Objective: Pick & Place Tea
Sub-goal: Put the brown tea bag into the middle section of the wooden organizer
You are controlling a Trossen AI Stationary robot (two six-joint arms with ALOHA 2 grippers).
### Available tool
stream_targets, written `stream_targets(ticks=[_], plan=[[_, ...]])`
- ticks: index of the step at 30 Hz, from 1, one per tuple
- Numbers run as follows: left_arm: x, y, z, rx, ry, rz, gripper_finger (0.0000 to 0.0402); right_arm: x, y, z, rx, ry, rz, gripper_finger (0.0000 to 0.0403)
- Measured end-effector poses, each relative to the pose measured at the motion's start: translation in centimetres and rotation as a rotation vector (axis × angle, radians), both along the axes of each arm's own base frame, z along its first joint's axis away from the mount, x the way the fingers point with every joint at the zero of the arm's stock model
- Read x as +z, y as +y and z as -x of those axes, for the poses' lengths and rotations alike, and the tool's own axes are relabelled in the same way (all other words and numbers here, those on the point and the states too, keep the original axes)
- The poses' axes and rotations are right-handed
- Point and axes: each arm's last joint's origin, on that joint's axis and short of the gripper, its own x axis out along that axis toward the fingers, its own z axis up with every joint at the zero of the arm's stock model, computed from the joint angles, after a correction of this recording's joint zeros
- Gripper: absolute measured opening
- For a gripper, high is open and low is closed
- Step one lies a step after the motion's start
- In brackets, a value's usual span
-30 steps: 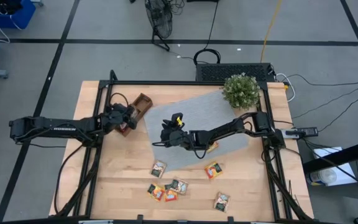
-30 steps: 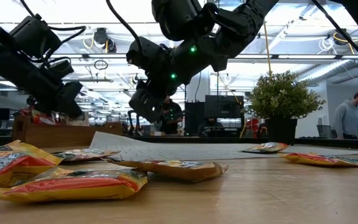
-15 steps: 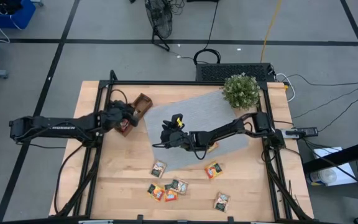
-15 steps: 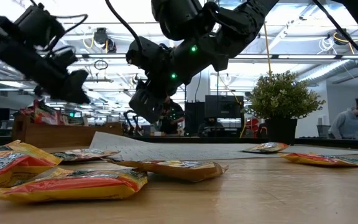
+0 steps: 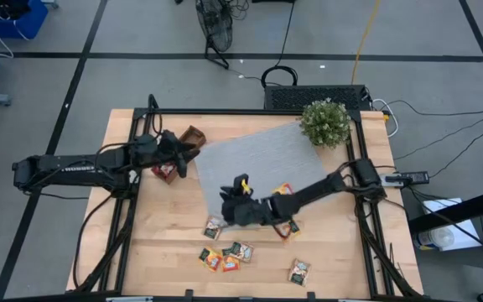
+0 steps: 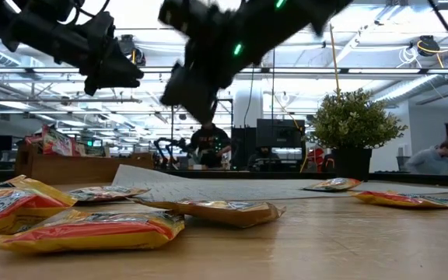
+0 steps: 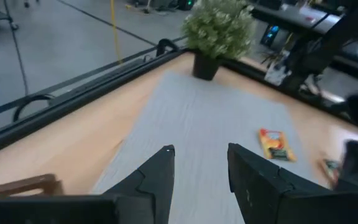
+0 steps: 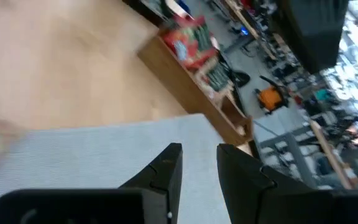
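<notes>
Wooden tabletop [image 5: 166,243] scene: your left gripper [image 7: 199,163] hangs empty with fingers parted just beside the wooden tray [image 5: 189,137], your right gripper [image 8: 197,163] parted and empty over the grey mat [image 5: 262,159]. Some tea sachets [image 8: 188,38] sit in the tray, but you've seven loose sachets [image 5: 225,256] left near the mat; tray contents blurred, count unclear.

We see a wooden tabletop [image 5: 158,252] carrying a grey mat [image 5: 258,159] at centre, plant [image 5: 325,122] at one o'clock, wooden tray [image 5: 193,134] at ten, sachets [image 5: 225,256] at six.
</notes>
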Motion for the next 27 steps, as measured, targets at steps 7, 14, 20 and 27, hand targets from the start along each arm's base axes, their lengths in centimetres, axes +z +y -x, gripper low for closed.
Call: stream_targets(ticks=[7,14,20,27], plan=[[0.1,0.0,0.0,0.015,-0.042,0.061,0.0152,1.8,7.5,4.4,0.29,0.134,-0.138,0.008],[0.2,0.0,0.0,0.015,-0.043,0.062,0.0152,1.9,14.1,8.8,0.673,0.308,-0.34,0.0101],[0.2,0.0,-0.1,0.015,-0.042,0.06,0.0152,0.9,15.3,12.8,0.473,0.51,-0.483,0.0182],[0.2,0.0,-0.1,0.015,-0.042,0.061,0.0152,1.4,13.8,16.6,0.014,0.769,-0.821,0.0236]])
